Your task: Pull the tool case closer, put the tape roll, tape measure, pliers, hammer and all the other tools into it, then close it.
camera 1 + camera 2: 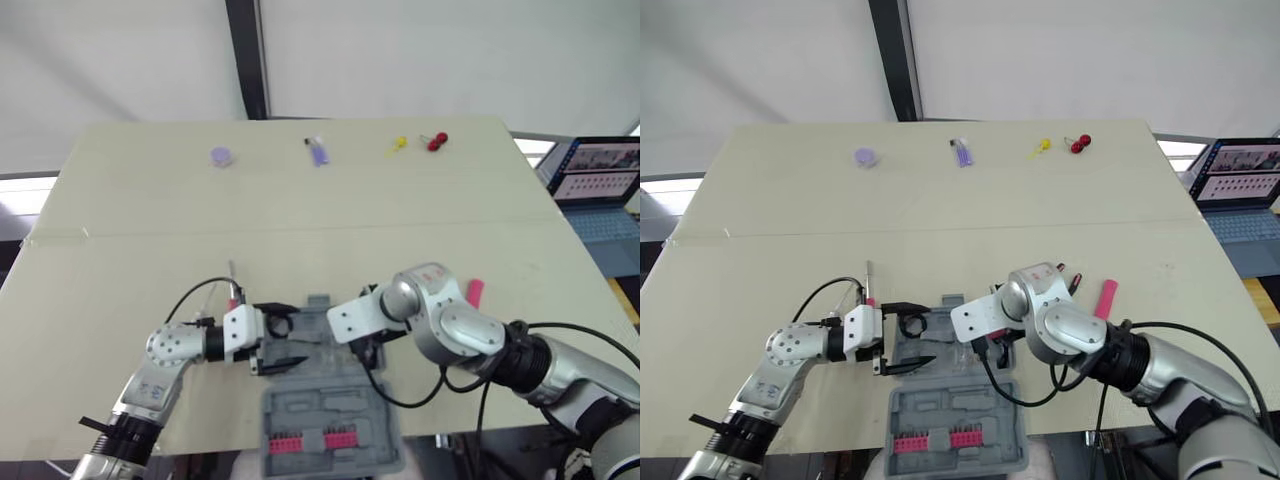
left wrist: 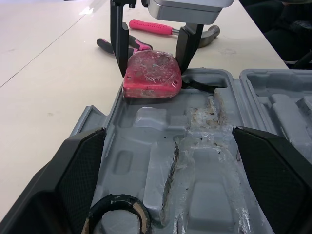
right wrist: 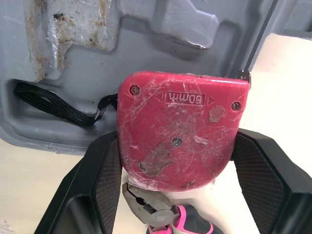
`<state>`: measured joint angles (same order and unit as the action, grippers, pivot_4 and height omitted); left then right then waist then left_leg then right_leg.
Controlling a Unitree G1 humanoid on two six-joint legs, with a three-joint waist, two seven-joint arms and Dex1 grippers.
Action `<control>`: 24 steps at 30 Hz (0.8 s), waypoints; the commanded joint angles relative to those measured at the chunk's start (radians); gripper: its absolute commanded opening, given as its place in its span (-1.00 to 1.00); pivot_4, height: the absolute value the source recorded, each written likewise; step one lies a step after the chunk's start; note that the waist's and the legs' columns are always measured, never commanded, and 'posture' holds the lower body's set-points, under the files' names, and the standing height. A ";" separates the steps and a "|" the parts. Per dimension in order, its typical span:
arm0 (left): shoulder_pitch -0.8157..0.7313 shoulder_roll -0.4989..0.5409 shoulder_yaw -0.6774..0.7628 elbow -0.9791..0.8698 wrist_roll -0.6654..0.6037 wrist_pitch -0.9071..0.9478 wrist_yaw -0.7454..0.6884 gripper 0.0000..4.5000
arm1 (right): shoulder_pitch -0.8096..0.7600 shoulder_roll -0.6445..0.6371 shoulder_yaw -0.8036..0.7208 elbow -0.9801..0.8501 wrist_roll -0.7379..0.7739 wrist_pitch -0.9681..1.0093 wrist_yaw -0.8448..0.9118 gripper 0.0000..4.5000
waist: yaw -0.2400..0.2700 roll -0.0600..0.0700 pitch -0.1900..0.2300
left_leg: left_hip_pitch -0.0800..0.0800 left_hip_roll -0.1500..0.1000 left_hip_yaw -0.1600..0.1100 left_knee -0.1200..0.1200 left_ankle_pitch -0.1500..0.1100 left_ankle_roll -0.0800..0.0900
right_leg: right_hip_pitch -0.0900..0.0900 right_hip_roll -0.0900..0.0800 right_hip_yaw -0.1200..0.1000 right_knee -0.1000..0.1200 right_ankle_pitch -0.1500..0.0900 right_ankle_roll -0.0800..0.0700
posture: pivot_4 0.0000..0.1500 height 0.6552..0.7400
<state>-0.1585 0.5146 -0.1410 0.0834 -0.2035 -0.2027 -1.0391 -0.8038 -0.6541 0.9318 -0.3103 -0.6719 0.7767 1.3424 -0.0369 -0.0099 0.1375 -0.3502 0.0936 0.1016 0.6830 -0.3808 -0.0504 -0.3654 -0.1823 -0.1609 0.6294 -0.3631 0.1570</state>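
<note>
R gripper (image 2: 151,69) fingers clamped on pink tape measure (image 3: 178,136), one finger each side, holding it over rim of open tool case (image 2: 146,146). Pliers (image 3: 163,218) on table right by those fingertips, hammer (image 2: 158,28) just past them. L gripper (image 1: 300,332) fingers spread wide, nothing btwn tips. Tape roll (image 2: 117,210) lies in case near their base.
</note>
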 commanded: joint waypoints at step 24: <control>-0.018 -0.016 -0.012 0.004 -0.002 -0.018 -0.015 1.00 | -0.072 -0.003 -0.162 -0.108 -0.069 0.003 0.235 0.26 | 0.004 0.006 0.003 | -0.002 0.000 -0.001 0.000 0.000 0.000 | -0.002 0.000 -0.001 -0.001 0.000 0.000 | 1.00 1.00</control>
<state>-0.1814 0.5040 -0.1476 0.0955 -0.2031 -0.2044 -1.0569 -0.8536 -0.6764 0.8059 -0.3665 -0.7551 0.7503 1.5028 -0.0329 -0.0042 0.1407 -0.3520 0.0935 0.1010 0.6828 -0.3808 -0.0504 -0.3673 -0.1822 -0.1617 0.6281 -0.3631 0.1570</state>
